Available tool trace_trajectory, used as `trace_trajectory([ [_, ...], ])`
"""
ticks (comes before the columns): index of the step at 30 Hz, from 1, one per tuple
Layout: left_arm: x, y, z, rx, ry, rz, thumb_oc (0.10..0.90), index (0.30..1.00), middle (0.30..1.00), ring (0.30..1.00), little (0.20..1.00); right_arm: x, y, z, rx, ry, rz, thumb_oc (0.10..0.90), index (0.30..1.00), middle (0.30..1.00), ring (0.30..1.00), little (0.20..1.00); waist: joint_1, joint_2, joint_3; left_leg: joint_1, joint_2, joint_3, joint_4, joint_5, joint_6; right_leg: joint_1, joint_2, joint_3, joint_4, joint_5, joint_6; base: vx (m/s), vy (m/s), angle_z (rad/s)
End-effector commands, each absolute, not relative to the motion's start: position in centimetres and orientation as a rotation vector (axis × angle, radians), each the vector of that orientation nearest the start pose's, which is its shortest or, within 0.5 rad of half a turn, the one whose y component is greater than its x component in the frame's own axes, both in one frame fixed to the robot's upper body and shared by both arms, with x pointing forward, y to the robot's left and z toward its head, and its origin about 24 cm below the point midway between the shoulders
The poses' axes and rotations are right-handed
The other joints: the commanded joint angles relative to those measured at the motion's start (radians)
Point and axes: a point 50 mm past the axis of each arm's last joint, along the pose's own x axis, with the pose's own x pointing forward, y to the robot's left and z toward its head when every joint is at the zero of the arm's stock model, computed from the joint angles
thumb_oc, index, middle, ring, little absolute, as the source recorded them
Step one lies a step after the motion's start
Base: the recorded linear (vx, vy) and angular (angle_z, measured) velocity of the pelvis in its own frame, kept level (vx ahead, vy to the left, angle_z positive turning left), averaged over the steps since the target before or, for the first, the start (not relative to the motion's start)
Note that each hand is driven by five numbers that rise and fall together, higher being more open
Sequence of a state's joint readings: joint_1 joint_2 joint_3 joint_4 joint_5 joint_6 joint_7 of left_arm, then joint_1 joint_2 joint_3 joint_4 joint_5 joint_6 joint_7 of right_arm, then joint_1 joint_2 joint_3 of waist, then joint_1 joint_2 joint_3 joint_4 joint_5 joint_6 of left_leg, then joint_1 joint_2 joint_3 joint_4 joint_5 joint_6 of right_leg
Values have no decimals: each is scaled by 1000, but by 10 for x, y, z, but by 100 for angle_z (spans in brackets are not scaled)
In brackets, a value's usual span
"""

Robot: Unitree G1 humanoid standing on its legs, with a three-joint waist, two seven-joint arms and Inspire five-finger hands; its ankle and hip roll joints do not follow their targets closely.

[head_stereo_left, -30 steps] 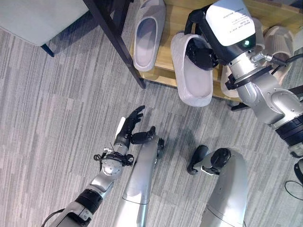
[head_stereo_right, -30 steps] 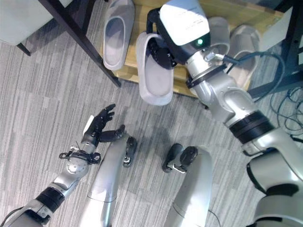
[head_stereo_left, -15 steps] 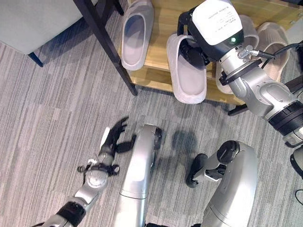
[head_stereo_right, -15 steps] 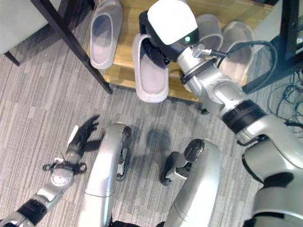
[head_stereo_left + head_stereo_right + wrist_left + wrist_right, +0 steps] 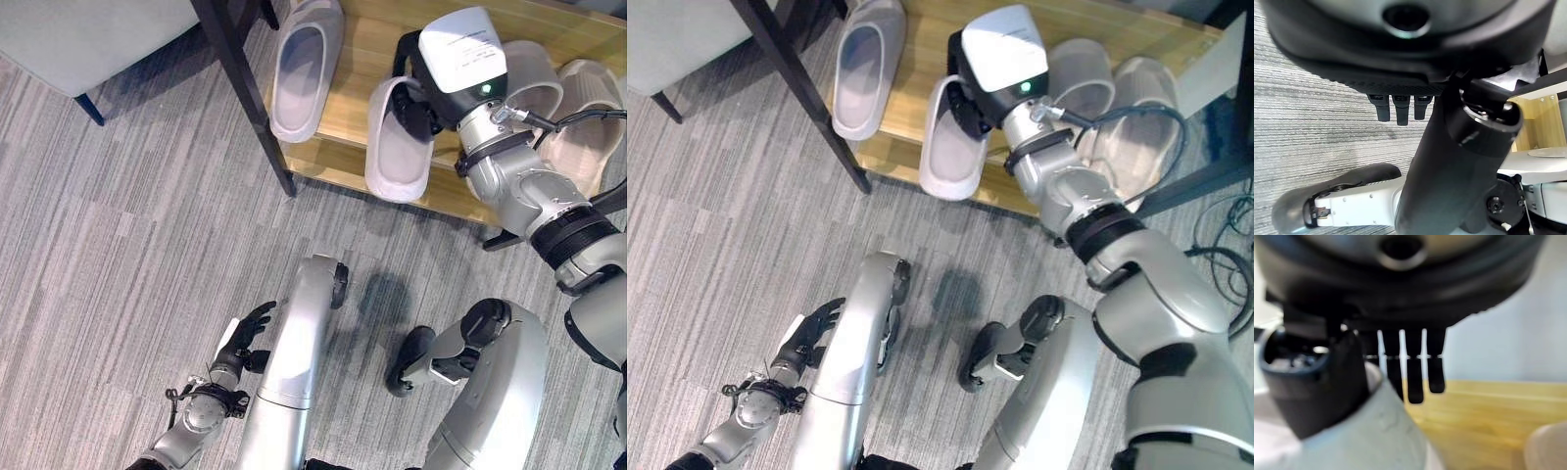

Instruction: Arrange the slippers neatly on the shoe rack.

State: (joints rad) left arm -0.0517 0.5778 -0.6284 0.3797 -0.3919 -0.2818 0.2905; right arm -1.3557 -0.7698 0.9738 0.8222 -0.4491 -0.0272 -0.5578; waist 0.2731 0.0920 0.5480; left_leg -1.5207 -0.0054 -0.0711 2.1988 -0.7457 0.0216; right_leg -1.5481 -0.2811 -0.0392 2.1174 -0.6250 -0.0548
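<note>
My right hand (image 5: pixel 423 106) has the slipper (image 5: pixel 399 155) pinched at its toe end, thumb inside the opening and fingers (image 5: pixel 1415 377) down the outside. The slipper lies on the wooden shelf (image 5: pixel 358 49) of the shoe rack, its heel end hanging over the shelf's front edge. From above most of the hand is hidden under my wrist, so the grip reads better from the wrist camera.

Another slipper (image 5: pixel 304 69) lies on the shelf to the left, well apart from mine, with bare wood between them. On the right a pair of slippers (image 5: pixel 1117 108) sits apart too, partly covered by my forearm, but they don't touch the one I'm holding. That side is roomy, and so is the left side.

A dark rack post (image 5: pixel 250 93) slants down at the shelf's left front corner, right next to the left slipper. A pale chair seat (image 5: pixel 88 34) with a dark leg sits at the far left, cut off by the frame.

My left hand (image 5: pixel 245 343) hangs low over the grey carpet (image 5: pixel 118 225), fingers loosely spread, nothing in it.
</note>
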Motion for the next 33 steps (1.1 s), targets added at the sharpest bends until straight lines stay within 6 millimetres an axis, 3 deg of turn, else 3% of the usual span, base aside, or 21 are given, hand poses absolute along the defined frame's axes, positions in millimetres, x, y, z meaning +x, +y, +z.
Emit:
trace_trajectory([
  [1, 221, 168, -8, 246, 102, -250, 800, 900, 900, 900, 900, 383, -175, 369, -1603, -972, -585, 400, 300, 300, 300, 300, 71, 42, -28, -49, -57, -70, -76, -64, -27, 46, -47, 28, 68, -96, 6, 2, -22, 16],
  [6, 222, 166, -3, 258, 84, -280, 800, 900, 900, 900, 900, 385, -189, 370, -1648, -917, -655, 400, 300, 300, 300, 300, 88, 53, -28, -49, -78, -86, -88, -55, -34, 71, -63, 8, 53, -91, 4, 2, -25, 22],
  [7, 224, 165, -1, 259, 74, -290, 800, 900, 900, 900, 900, 386, -193, 370, -1655, -902, -668, 444, 366, 366, 366, 366, 92, 57, -28, -49, -82, -92, -92, -52, -36, 83, -69, 1, 46, -89, 5, -5, -41, 21],
  [8, 223, 164, 1, 265, 66, -306, 800, 900, 900, 900, 900, 387, -197, 370, -1678, -878, -697, 698, 747, 747, 747, 747, 102, 65, -28, -49, -91, -99, -95, -51, -39, 93, -75, -9, 42, -87, 6, -6, -33, 24],
  [9, 223, 164, 1, 265, 65, -307, 800, 900, 900, 900, 900, 387, -198, 370, -1679, -878, -698, 800, 900, 900, 900, 900, 102, 69, -28, -49, -93, -102, -95, -50, -39, 96, -76, -13, 41, -87, 6, -2, -39, 24],
  [17, 226, 163, 6, 268, 47, -331, 800, 900, 900, 900, 900, 388, -200, 379, -1720, -850, -730, 800, 900, 900, 900, 900, 128, 85, -28, -49, -114, -126, -100, -42, -52, 126, -99, -45, 29, -76, 8, 3, -20, 13],
  [21, 226, 164, 3, 272, 64, -325, 800, 900, 900, 900, 900, 386, -187, 388, -1732, -901, -707, 800, 900, 900, 900, 900, 124, 75, -28, -49, -113, -130, -98, -44, -62, 125, -97, -46, 38, -76, 3, 0, -1, 4],
  [33, 220, 175, -8, 288, 122, -275, 800, 900, 900, 900, 900, 371, -153, 392, -1667, -1099, -548, 800, 900, 900, 900, 900, 64, 3, -28, -49, -58, -97, -59, -67, -66, 59, -73, 7, 94, -84, 0, 8, 8, -4],
])
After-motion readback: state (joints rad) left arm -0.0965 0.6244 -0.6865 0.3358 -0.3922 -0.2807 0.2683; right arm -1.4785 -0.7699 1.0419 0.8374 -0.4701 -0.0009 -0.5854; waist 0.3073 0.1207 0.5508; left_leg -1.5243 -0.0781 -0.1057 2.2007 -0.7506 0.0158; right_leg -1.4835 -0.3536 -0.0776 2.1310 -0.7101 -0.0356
